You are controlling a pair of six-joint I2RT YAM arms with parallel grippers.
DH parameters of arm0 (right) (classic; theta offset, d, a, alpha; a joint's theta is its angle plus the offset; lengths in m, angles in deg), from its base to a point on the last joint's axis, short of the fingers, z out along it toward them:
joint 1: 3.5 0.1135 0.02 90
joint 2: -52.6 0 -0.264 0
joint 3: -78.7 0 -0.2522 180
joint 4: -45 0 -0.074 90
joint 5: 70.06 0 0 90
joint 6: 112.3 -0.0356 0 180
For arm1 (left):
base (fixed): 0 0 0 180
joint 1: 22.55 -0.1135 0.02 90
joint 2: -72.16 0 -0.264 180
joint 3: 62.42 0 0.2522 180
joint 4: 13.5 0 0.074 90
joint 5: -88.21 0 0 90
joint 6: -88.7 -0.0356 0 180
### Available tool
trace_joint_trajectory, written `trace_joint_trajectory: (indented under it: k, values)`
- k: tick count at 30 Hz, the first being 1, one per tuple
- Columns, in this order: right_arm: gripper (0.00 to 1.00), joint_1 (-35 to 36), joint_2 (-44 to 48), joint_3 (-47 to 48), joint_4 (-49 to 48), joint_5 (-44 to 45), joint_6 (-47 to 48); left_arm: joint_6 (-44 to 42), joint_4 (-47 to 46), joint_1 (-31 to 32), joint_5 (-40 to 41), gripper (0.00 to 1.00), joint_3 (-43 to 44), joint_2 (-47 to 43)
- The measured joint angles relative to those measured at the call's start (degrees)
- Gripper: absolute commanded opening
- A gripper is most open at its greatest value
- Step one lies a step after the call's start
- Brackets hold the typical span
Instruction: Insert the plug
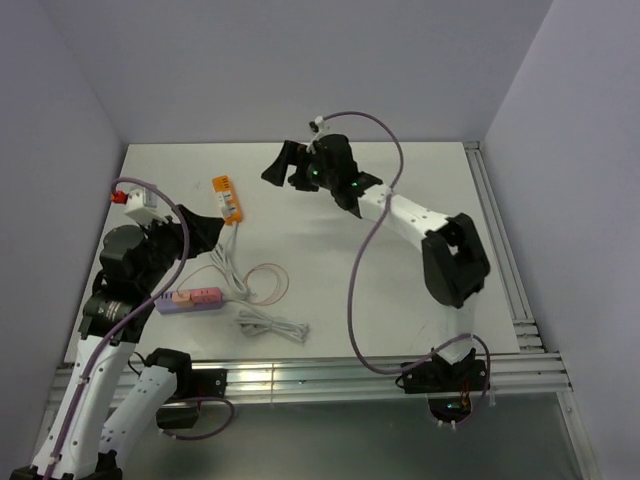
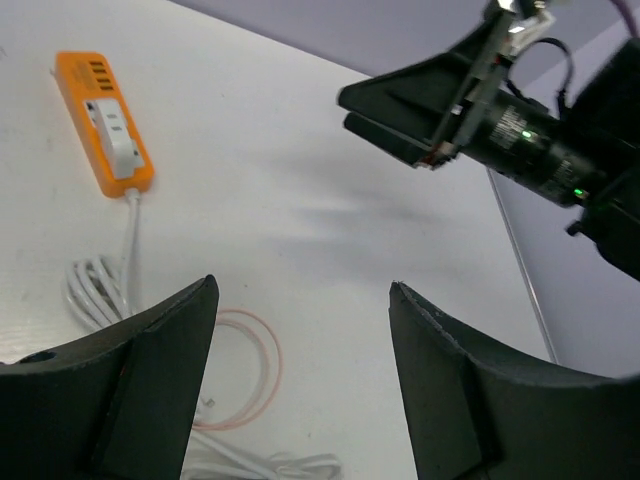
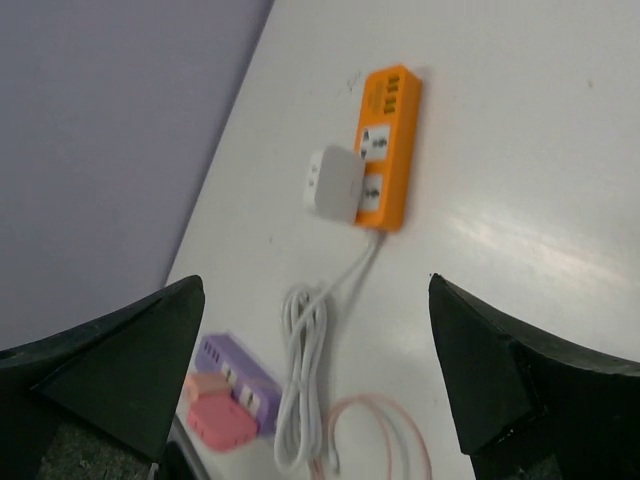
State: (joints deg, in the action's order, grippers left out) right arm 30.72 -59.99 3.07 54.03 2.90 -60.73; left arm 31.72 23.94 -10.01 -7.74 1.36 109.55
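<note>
The salmon-pink plug (image 3: 218, 422) sits pressed against the face of the lilac power strip (image 3: 245, 372), with its prongs hidden. In the top view the plug (image 1: 197, 296) lies on that strip (image 1: 168, 307) at the front left of the table. Its thin pink cord (image 3: 372, 432) loops to the right of the strip. My right gripper (image 3: 315, 285) hangs open high over the back of the table, holding nothing. My left gripper (image 2: 300, 290) is open too, above the table beside the cord loop (image 2: 255, 365). Neither gripper touches the plug.
An orange power strip (image 1: 227, 197) with a white plug (image 3: 335, 185) in it lies at the back left. Its white cord (image 3: 305, 385) runs down in a bundle, and a second white bundle (image 1: 272, 325) lies near the front edge. Walls close in on the left, right and back.
</note>
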Motion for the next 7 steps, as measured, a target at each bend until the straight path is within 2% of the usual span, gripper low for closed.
trace_joint_trajectory:
  k: [7]
  values:
    - [1.00, 1.0, 23.0, -29.7, -3.5, 6.3, 3.6, 6.2, -6.8, 0.0, -4.9, 0.74, -11.5, -4.0]
